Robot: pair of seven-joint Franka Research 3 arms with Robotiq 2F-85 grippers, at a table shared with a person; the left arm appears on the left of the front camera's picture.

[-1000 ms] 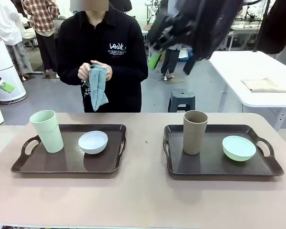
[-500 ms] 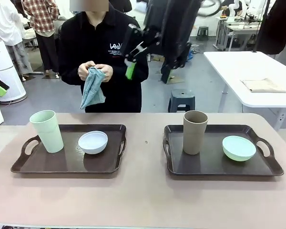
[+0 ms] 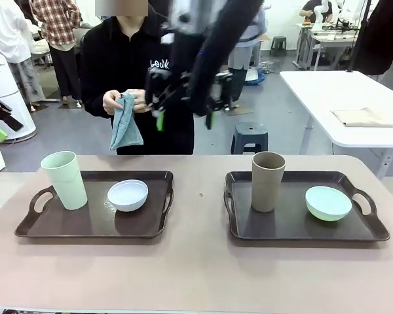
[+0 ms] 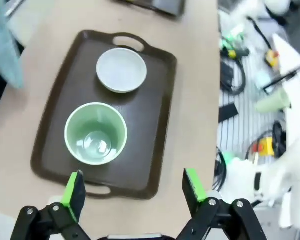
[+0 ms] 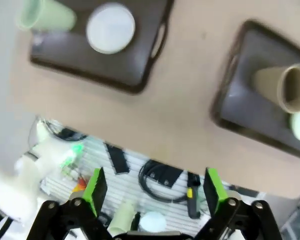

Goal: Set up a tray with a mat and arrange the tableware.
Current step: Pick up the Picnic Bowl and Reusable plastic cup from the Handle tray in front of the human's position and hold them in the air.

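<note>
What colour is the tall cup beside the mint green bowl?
The cup is tan-brown; the front view shows it best.

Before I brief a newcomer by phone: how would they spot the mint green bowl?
On the table, take the dark tray on the robot's right. The mint green bowl sits there beside the tan-brown tumbler; the white bowl is on the other tray.

Front cam faces the person [image 3: 137, 72] across the bench [image 3: 196, 275]. Both wrist cams look down from high up, sharing the left tray [image 4: 147, 142].
</note>
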